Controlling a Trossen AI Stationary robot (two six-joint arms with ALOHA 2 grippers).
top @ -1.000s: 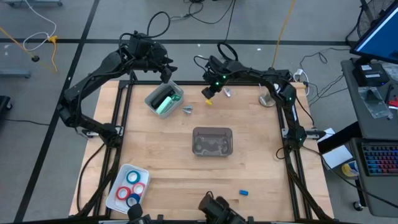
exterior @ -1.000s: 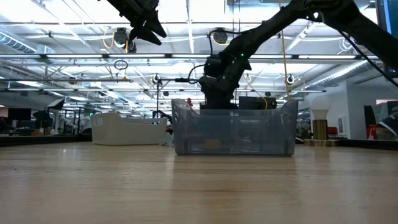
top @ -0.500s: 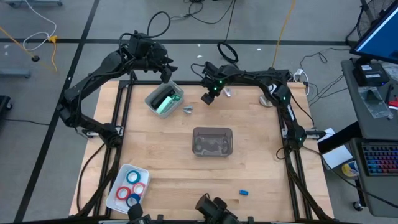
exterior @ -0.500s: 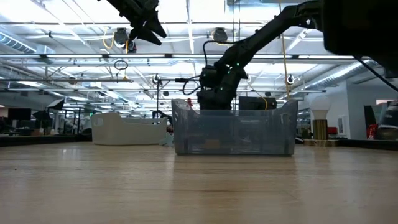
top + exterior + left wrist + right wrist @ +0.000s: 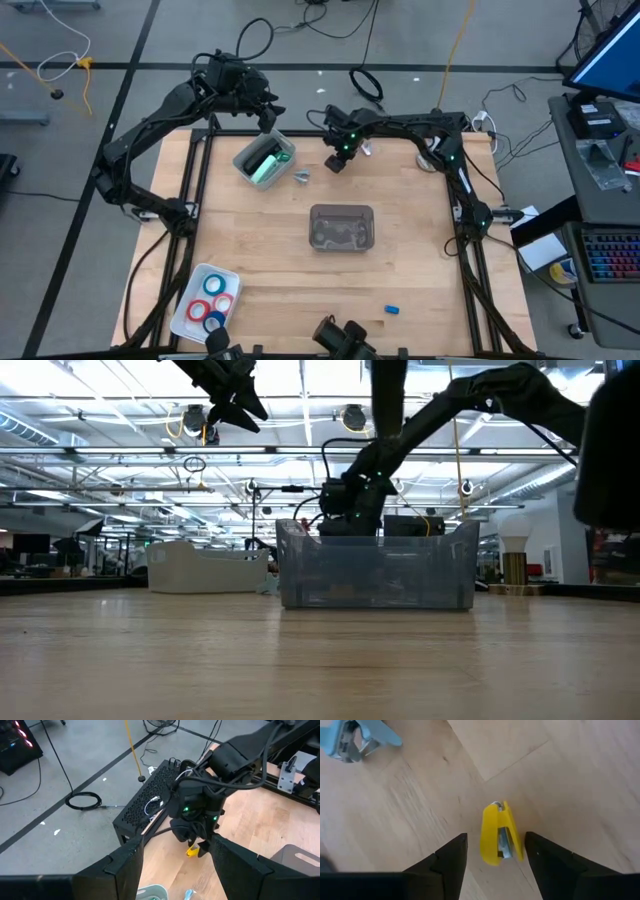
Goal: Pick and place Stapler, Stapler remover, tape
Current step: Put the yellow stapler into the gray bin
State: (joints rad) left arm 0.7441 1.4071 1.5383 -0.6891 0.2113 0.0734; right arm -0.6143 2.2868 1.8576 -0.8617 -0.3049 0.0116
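A small yellow claw-like stapler remover (image 5: 500, 835) lies flat on the wood near the table's far edge. My right gripper (image 5: 495, 851) hangs open just above it, one finger on either side, not touching. In the left wrist view the yellow piece (image 5: 192, 852) shows under that gripper. A grey-blue remover (image 5: 355, 737) lies close by, also seen as a grey remover (image 5: 301, 177). The mint-green stapler (image 5: 265, 163) lies in a white bowl (image 5: 243, 158). My left gripper (image 5: 175, 870) waits open, high above the bowl. The tape rings (image 5: 210, 297) lie in a white tray.
A clear plastic bin (image 5: 342, 227) stands mid-table, its wall (image 5: 375, 565) filling the low view's middle. Another grey piece (image 5: 366, 150) lies by the right arm. A small blue item (image 5: 393, 309) is near the near edge. The tape tray (image 5: 188, 292) sits at the near left.
My right gripper has come down and a little toward the table's near-left, settling over the yellow remover with its fingers apart. The yellow piece has stayed where it was.
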